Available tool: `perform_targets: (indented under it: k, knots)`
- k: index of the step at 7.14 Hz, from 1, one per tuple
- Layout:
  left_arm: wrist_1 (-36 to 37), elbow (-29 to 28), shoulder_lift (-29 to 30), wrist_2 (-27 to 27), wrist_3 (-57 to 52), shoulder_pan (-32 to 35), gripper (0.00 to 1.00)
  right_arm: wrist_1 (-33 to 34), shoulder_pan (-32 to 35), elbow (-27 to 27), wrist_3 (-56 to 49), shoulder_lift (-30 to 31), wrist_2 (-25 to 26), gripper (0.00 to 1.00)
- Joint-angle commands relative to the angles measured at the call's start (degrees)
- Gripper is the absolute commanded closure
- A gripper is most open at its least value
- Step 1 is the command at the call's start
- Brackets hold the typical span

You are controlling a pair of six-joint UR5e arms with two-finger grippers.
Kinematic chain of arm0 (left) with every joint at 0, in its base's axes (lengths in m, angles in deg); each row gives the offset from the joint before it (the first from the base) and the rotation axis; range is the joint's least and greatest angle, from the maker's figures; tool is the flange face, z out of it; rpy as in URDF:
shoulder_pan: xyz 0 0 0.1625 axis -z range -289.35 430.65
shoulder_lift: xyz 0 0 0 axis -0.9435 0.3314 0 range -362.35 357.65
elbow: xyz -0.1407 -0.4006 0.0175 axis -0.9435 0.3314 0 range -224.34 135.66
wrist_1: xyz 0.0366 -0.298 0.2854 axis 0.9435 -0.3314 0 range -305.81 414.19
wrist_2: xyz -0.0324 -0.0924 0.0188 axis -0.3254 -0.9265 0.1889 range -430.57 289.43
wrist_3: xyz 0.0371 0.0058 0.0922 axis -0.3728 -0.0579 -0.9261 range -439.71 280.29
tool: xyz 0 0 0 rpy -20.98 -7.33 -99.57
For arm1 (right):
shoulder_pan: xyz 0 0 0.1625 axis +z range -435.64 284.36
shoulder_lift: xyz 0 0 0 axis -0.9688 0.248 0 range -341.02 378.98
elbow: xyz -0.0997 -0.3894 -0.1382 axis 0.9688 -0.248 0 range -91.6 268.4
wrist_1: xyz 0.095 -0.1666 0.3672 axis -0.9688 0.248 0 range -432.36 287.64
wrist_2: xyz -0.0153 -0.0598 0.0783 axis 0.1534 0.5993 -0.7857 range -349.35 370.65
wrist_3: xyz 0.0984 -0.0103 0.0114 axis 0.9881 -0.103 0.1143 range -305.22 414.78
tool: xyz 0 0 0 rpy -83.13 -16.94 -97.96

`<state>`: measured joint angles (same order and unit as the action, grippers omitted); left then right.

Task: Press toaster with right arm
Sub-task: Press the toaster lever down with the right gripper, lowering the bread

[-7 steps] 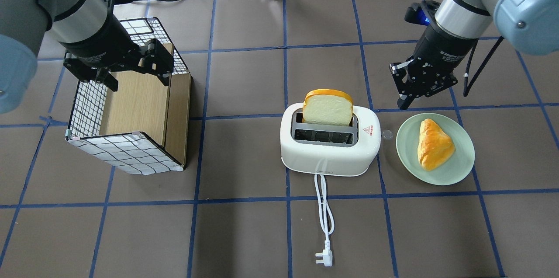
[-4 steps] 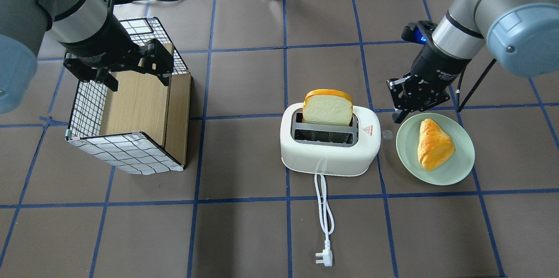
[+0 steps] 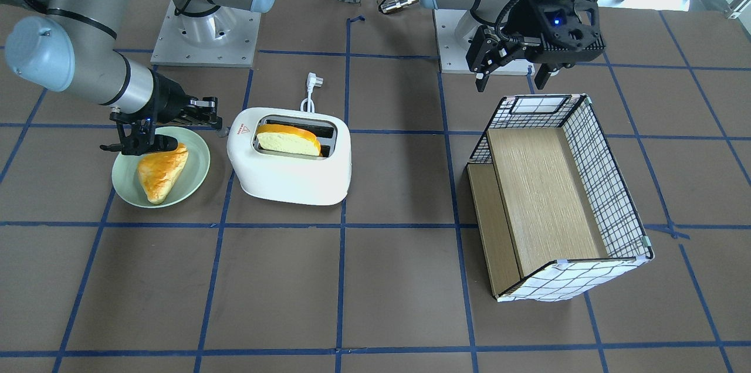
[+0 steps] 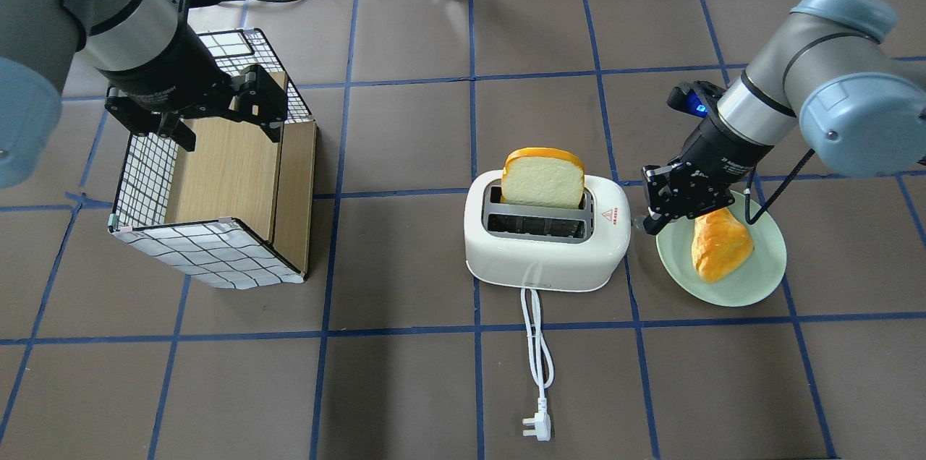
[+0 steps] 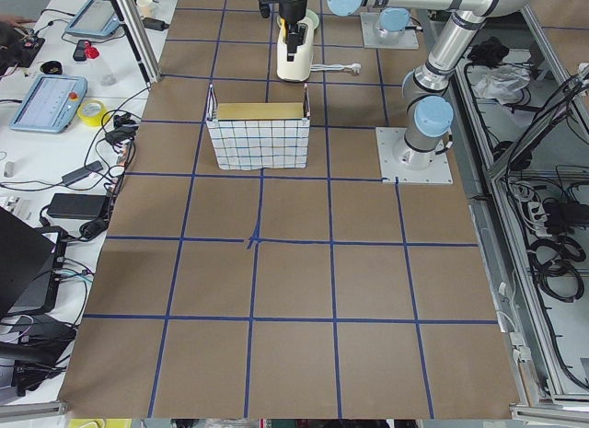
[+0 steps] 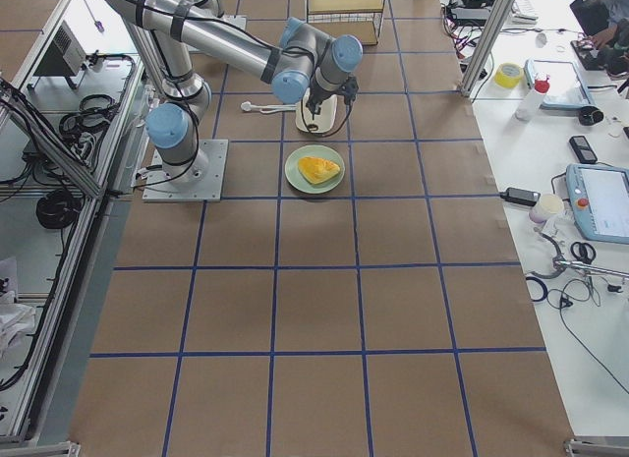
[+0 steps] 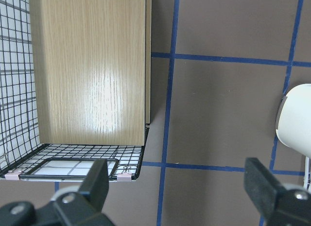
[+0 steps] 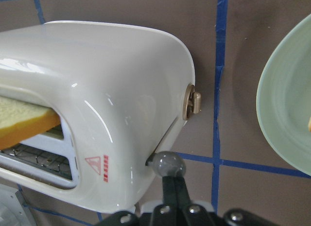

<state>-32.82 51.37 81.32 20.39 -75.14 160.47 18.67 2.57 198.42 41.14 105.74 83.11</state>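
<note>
The white two-slot toaster (image 4: 542, 257) stands mid-table with a bread slice (image 4: 542, 178) upright in its far slot; it also shows in the front view (image 3: 293, 176). My right gripper (image 4: 646, 226) is shut and low at the toaster's right end, between the toaster and the green plate (image 4: 752, 279). In the right wrist view its shut fingers (image 8: 173, 189) point at the grey lever knob (image 8: 165, 164) on the toaster's (image 8: 112, 90) end wall; I cannot tell whether they touch it. A brown dial (image 8: 192, 103) sits beside the lever. My left gripper (image 4: 228, 129) is open and empty over the basket.
The plate holds an orange pastry (image 4: 720, 243) close under the right wrist. A wire-and-wood basket (image 4: 217, 171) lies on its side at the left. The toaster's white cord and plug (image 4: 537, 427) trail toward the near edge.
The right gripper has moved down and toward me, from behind the plate to the toaster's right end at the lever. The left arm has not moved.
</note>
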Motion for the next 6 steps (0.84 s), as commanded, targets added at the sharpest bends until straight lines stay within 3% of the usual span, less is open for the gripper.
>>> perform_targets:
  k: [1,6]
  knots:
    - [0.0,0.0,0.0,0.0,0.0,0.0,0.00,0.9,-0.1,0.3,-0.1,-0.2,-0.4,1.00]
    - [0.0,0.0,0.0,0.0,0.0,0.0,0.00,3.6,-0.2,1.2,-3.2,-2.5,-1.6,1.00]
